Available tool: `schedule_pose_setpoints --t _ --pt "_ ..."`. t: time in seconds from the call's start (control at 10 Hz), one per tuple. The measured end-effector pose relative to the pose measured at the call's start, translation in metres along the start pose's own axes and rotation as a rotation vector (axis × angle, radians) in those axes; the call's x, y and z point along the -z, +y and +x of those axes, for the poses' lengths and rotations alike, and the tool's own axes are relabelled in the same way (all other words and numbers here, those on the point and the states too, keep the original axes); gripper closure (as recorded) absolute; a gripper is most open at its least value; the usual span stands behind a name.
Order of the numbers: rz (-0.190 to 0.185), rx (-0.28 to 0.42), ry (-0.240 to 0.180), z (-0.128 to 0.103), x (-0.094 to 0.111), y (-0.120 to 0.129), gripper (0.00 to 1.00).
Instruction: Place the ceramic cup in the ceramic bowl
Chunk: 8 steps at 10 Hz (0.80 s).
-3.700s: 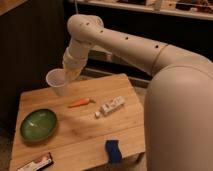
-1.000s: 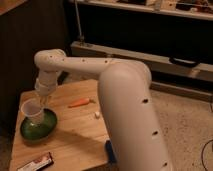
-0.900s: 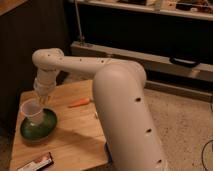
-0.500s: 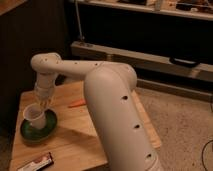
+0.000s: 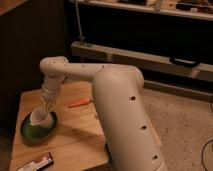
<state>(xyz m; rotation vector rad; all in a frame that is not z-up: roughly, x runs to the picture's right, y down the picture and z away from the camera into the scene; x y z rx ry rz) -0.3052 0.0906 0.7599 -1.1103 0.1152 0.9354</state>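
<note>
The gripper has released the ceramic cup at its 1 o'clock rim, the cup tilted just inside the ceramic bowl.

Gripper apparently open above ceramic cup in ceramic bowl.

Occlusions, camera view
We find the gripper fingertips blurred above the ceramic cup; the desk right edge is hidden by the arm.
</note>
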Motion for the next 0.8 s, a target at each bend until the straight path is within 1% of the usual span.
schedule_pose_setpoints --t 0.1,0.2,0.4,0.5,0.7,0.8 --pt "-0.011 0.007 0.003 0.001 0.007 0.003 0.2" --pt "-0.018 0.013 0.011 0.003 0.009 0.004 0.2" --pt "-0.038 -0.002 0.015 0.008 0.008 -0.004 0.2" --pt "-0.051 -0.023 0.007 0.011 0.011 -0.014 0.2" --pt "-0.084 -0.074 -0.023 0.017 0.019 -0.032 0.2" --pt "-0.087 -0.078 -0.025 0.017 0.019 -0.032 0.2"
